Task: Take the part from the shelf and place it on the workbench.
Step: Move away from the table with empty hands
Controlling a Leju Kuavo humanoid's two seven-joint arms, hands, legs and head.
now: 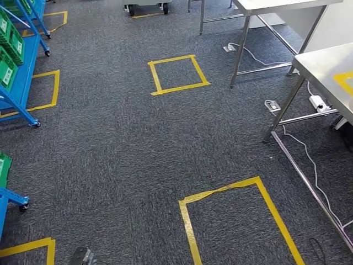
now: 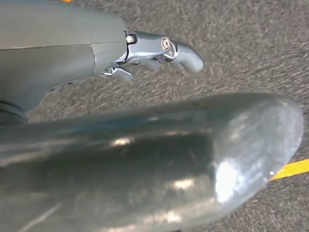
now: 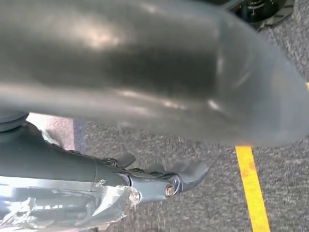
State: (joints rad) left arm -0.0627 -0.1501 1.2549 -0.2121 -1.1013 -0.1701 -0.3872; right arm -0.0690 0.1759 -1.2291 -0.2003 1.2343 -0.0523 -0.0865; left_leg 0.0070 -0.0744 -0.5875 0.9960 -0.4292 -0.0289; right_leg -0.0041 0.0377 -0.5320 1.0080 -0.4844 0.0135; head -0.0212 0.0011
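Left hand (image 2: 160, 53): fingers extended over grey carpet, holding nothing, thumb broad in the wrist view. Right hand (image 3: 171, 176): likewise loose and empty above the carpet, beside a strip of yellow tape (image 3: 251, 183). Carpet (image 1: 124, 154), head view: a yellow tape rectangle (image 1: 241, 221) nearest, a smaller yellow tape square (image 1: 178, 74) farther off. Blue wheeled shelf (image 1: 19, 83) at left, carrying green bins (image 1: 9, 49); their contents, and any part in them, cannot be made out. Steel workbench (image 1: 325, 69) at right, a second table (image 1: 266, 6) beyond it, white cables (image 1: 308, 154) beneath.
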